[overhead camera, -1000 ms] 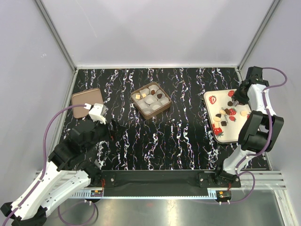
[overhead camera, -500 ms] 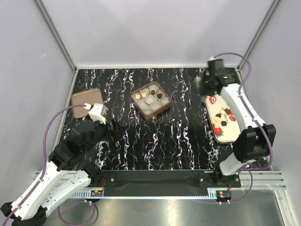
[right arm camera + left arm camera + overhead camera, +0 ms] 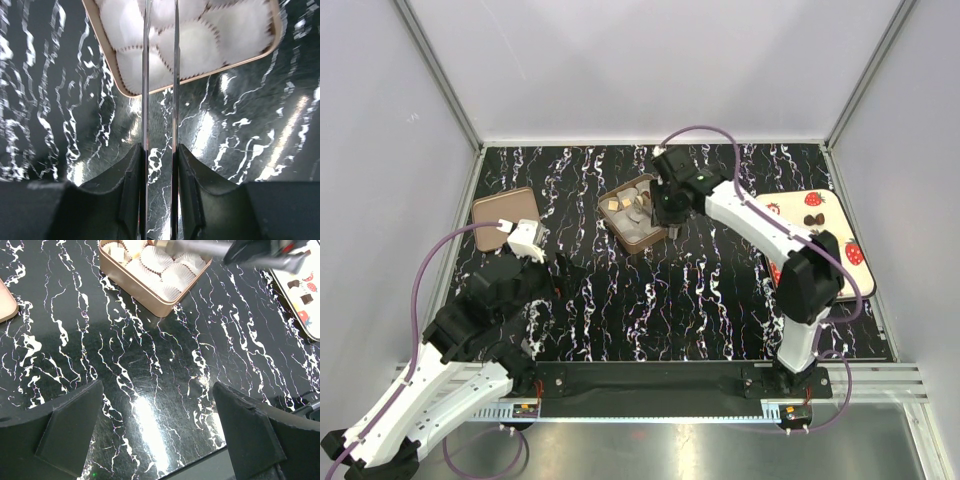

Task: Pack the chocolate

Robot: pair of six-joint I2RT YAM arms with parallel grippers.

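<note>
The chocolate lies partly on a white strawberry-print plate (image 3: 825,205) at the right, as dark pieces (image 3: 812,200); two also show in the left wrist view (image 3: 304,299). Tan pieces (image 3: 613,204) sit in a tan box (image 3: 632,238) of white paper cups (image 3: 197,47). My right gripper (image 3: 667,207) hovers over the box's right side. It (image 3: 160,150) is shut on thin metal tweezers (image 3: 145,75), whose tips run out of the wrist view over the cups. I cannot tell if they hold a piece. My left gripper (image 3: 160,440) is open and empty over bare tabletop in front of the box (image 3: 150,300).
A tan box lid (image 3: 503,215) lies at the far left. The right arm (image 3: 260,252) stretches from the right base across to the box. The table is black marble with grey walls round it.
My right arm has swung left from the strawberry plate to over the box, carrying the tweezers. The plate is now uncovered. The left arm has not moved.
</note>
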